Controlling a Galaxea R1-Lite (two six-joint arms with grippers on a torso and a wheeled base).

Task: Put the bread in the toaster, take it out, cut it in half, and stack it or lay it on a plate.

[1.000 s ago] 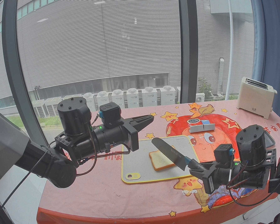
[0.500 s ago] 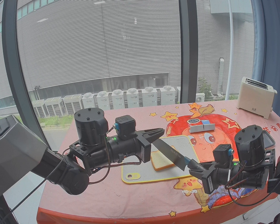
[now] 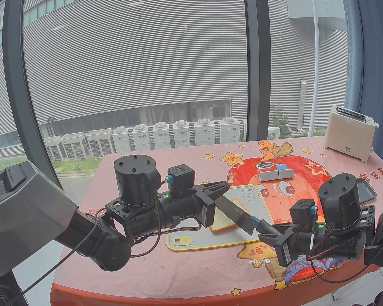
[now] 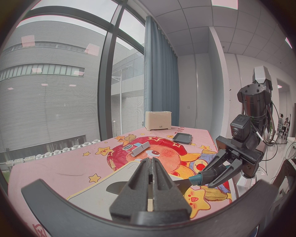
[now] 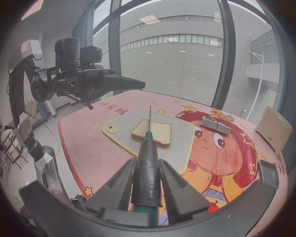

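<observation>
- Black left gripper (image 3: 223, 187): fingers pressed together with nothing between them. It hangs above the left part of the cutting board (image 3: 190, 236) and appears not to touch the slice.
- Recommended use: lower these shut fingers onto the left portion of the bread (image 5: 159, 133) to pin it. Keep them well to one side of the cut line, so the blade cannot strike them.
- Bread location: flat on the cutting board, near its middle, whole and uncut.
- Knife (image 3: 237, 211): the blade is raised and slopes up toward the left gripper, with its forward part over the slice. In the right wrist view it stands edge-on, in line with the slice's middle.
- Cutting procedure: hold that centre alignment and bring the edge down level. Draw it through with light pressure, because soft crumb probably squashes under a straight push. Stop at the board surface.
- Right gripper (image 5: 147, 161): clamped around the knife's dark handle, off the right edge of the board.
- Plate (image 3: 366, 191): dark and shallow, well to the right of the board, beyond the right arm.
- Toaster (image 3: 350, 137): at the far right corner, well apart from the bread.
</observation>
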